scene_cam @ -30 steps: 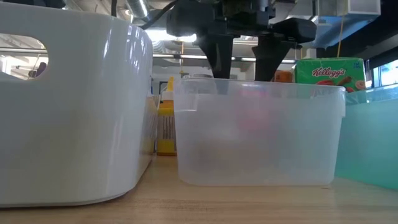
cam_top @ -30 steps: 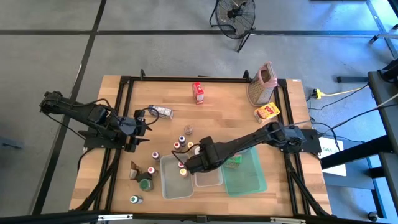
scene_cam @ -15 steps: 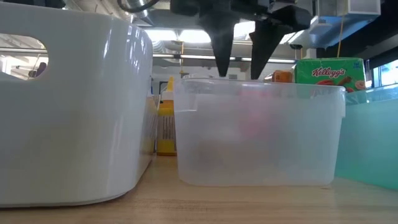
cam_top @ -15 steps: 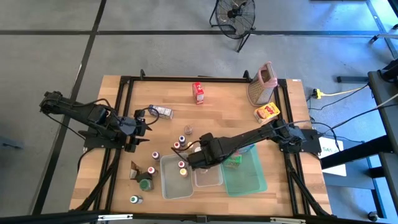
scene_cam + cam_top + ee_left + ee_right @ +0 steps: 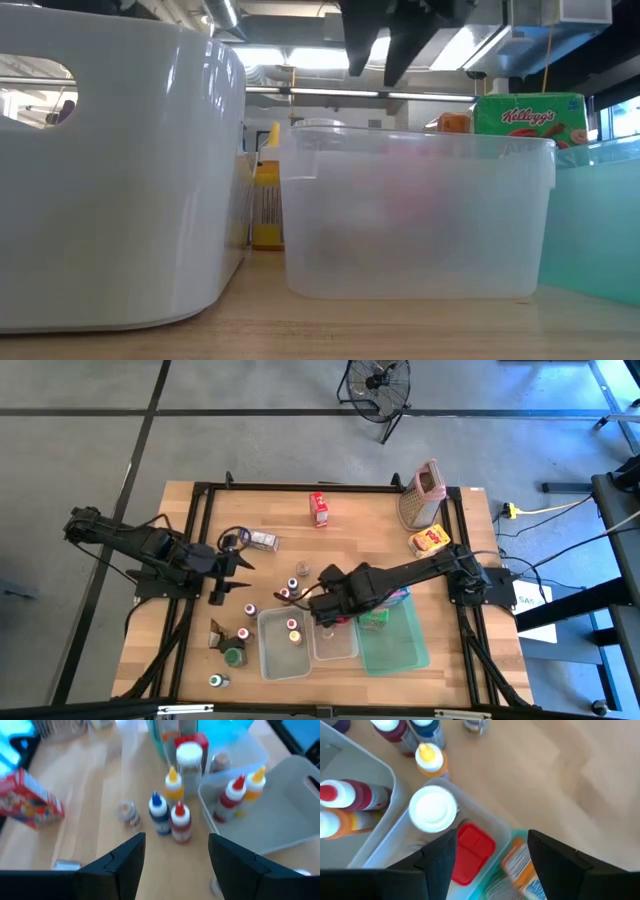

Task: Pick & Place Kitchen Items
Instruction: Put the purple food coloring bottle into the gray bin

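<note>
1. Kitchen items are seen scattered over the table [image 5: 330,535]: a red carton [image 5: 319,508] at twelve o'clock, a yellow carton [image 5: 429,540] at about two o'clock beside the grater [image 5: 421,494], and a cluster of small bottles [image 5: 290,592] near the centre.
2. Some items are already stowed: two bottles lie in the large white tub [image 5: 281,643], a red-lidded item [image 5: 473,851] and a white-capped jar [image 5: 434,809] sit in the small clear tub [image 5: 333,642], and a carton [image 5: 376,618] rests in the green tray [image 5: 392,636].
3. The right gripper [image 5: 322,607] is held above the far edge of the small tub, its jaws spread and empty. A release is judged to be done, so a clean lift is called for before any sideways travel, lest the tub rim be caught.
4. The left gripper [image 5: 232,565] is placed at about nine o'clock, jaws spread and empty, pointed at the bottle cluster.
5. For the next pick, one bottle at the cluster's edge is best chosen, such as the blue-capped bottle [image 5: 159,813], since its neighbours stand touching or just beside it and could be tipped.
6. The jaws are best lowered astride the bottle's body, below the cap, and closed gently.
7. Both arms are aimed near the centre, so turns are advised.
</note>
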Robot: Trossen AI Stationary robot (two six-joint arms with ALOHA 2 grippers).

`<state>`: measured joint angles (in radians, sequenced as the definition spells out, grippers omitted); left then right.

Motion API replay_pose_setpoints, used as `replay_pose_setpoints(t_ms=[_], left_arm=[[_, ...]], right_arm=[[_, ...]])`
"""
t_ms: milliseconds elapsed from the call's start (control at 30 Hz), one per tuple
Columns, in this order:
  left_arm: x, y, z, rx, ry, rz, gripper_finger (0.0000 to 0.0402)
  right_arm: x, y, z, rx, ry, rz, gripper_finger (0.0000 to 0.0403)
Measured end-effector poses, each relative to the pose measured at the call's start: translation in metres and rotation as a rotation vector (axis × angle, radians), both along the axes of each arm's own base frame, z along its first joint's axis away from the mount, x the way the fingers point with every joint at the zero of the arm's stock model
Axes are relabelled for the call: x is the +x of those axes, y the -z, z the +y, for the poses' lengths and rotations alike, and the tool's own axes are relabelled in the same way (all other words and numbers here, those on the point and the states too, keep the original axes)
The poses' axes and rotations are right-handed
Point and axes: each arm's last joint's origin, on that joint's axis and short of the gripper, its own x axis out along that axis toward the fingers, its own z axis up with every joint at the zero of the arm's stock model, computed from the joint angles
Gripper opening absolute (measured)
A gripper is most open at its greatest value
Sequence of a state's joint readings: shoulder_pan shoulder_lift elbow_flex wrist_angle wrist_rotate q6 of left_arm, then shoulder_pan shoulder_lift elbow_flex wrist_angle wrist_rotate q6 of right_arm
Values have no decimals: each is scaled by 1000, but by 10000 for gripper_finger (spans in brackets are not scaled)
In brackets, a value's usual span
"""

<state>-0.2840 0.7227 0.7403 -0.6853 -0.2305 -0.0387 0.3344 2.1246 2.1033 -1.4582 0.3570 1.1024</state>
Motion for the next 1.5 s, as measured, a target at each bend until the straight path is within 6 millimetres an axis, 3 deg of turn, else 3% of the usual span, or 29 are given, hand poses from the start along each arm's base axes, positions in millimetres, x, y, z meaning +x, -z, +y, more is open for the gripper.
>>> replay_pose_setpoints(t_ms=[300,500,733,1133,1333,1500], left_arm=[[4,0,-1,-23,-55,-11,212],[13,8,-5,3,-74,36,212],[4,21,-8,-10,69,236,212],[1,21,-17,-118,159,273,212],[0,22,-28,-156,142,238,212],[0,41,-36,-138,134,210,212]], right_arm=[[7,-2,2,-61,-154,-41,243],[10,-4,2,-198,-222,-61,243],[10,-5,2,-325,-294,-47,243],[15,-11,-1,-611,-367,-48,243],[23,-13,0,-549,-356,-124,243],[27,-13,-3,-506,-362,-148,243]])
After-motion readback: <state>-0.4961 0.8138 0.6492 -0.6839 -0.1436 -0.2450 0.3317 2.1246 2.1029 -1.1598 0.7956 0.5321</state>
